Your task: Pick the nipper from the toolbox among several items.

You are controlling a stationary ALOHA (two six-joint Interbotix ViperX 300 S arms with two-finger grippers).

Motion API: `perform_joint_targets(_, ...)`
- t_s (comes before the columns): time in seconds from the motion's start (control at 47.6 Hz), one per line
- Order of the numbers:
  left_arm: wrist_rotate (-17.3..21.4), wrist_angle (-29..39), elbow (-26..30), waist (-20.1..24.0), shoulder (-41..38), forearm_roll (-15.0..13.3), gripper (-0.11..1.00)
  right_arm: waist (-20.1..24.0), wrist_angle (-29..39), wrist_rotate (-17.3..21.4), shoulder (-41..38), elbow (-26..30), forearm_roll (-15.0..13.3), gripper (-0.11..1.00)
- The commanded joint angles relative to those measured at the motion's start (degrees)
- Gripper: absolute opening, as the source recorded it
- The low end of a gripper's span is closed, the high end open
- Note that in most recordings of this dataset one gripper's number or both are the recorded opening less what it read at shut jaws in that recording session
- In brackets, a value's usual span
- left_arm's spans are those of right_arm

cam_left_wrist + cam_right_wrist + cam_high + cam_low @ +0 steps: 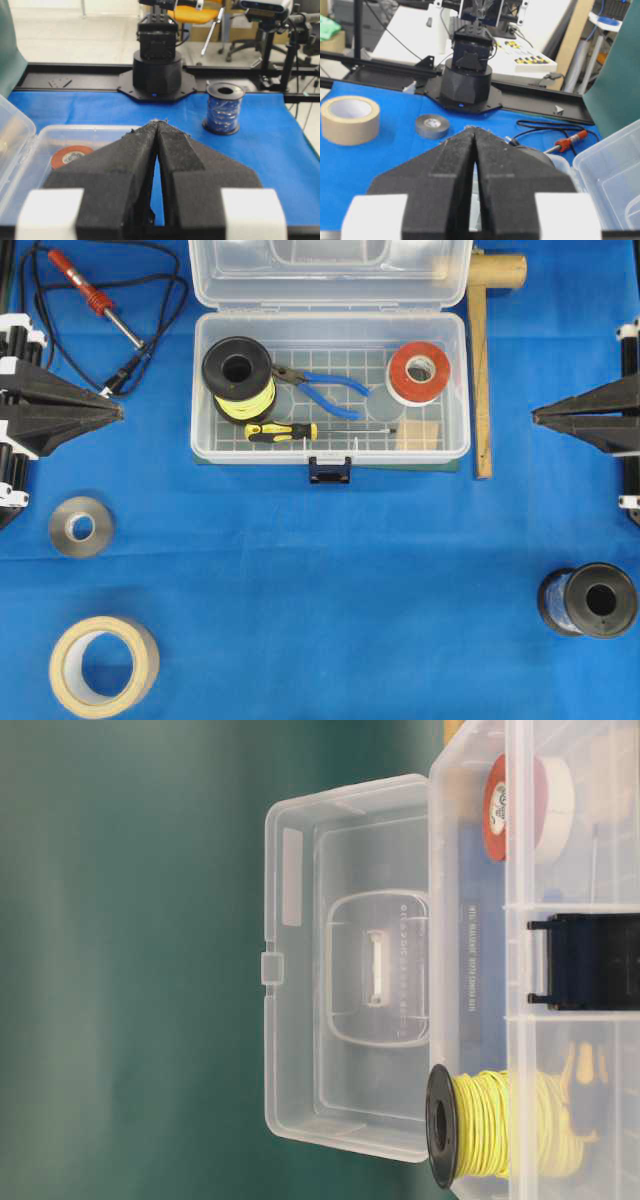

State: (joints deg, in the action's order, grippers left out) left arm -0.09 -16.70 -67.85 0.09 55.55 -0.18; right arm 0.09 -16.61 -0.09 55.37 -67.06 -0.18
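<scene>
The clear toolbox (430, 453) stands open at the top centre, its lid folded back. The nipper (322, 390), blue-handled with dark jaws, lies flat on the box floor between a black spool of yellow wire (238, 378) and a red tape roll (418, 372). A yellow-black screwdriver (285, 432) and a tan block (418, 434) lie along the front wall. My left gripper (118, 412) is shut and empty, left of the box. My right gripper (536, 416) is shut and empty, right of it. The nipper does not show in the wrist views, where both grippers (158, 123) (474, 130) are shut.
A red soldering iron (95, 295) with black cable lies at the back left. A wooden mallet (485, 350) rests beside the box's right wall. In front are a grey tape roll (81, 527), a masking tape roll (103, 665) and a blue wire spool (590, 600).
</scene>
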Motion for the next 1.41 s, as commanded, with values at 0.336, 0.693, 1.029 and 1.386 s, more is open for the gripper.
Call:
perform_joint_targets(0.336,0.4,-0.7,1.2,0.4,-0.4,-1.8,0.00,-6.6,12.0,1.1,-10.0,11.0,0.3,0.00)
perform_joint_targets(0.693,0.2,-0.5,1.2,0.3,-0.7,-1.8,0.00,-14.2,26.7,1.0,-31.8,26.5,0.0,0.17)
perform_joint_targets(1.029,-0.1,-0.4,1.1,0.4,-0.8,-1.8,0.00,-15.9,42.5,0.4,-52.5,42.2,-2.0,0.70)
perform_joint_targets(1.386,-0.1,-0.2,0.9,0.4,-1.0,-1.8,0.00,-17.8,43.4,0.1,-67.4,49.0,-2.5,0.68)
